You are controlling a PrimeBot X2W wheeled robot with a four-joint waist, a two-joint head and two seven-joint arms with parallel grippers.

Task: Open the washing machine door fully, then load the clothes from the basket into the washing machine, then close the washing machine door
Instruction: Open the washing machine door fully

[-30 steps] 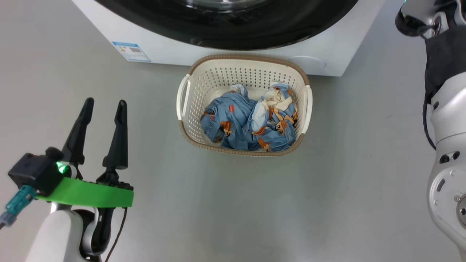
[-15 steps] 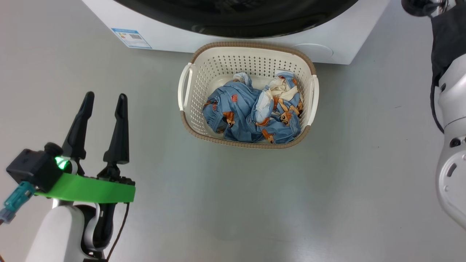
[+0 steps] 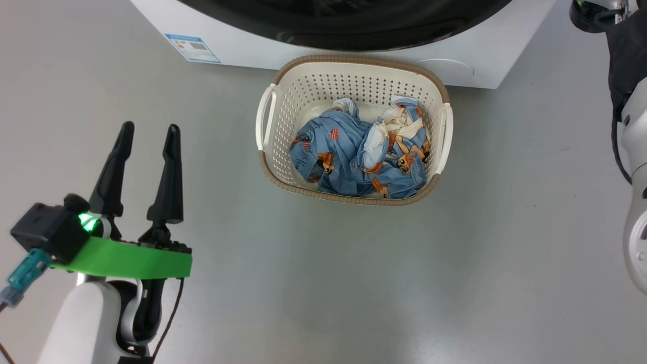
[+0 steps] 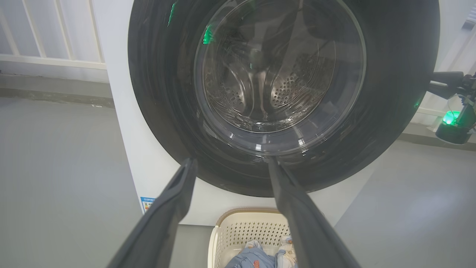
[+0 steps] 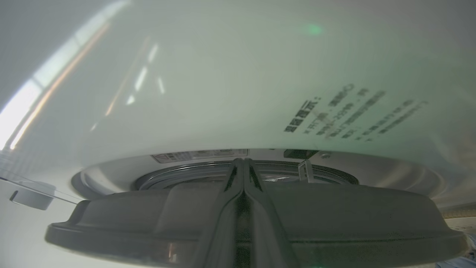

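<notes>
Fingers (image 5: 227, 212) of your right gripper (image 5: 243, 160) are pressing together, holding nothing, at the rim of the washing machine door (image 5: 334, 216), which is apparently standing just ajar. Keep them hooking behind that rim while you are pulling steadily along its hinge arc.

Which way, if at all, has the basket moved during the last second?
No. The basket sits as before against the blue label; the whole head view shifted, so the camera moved.
</notes>
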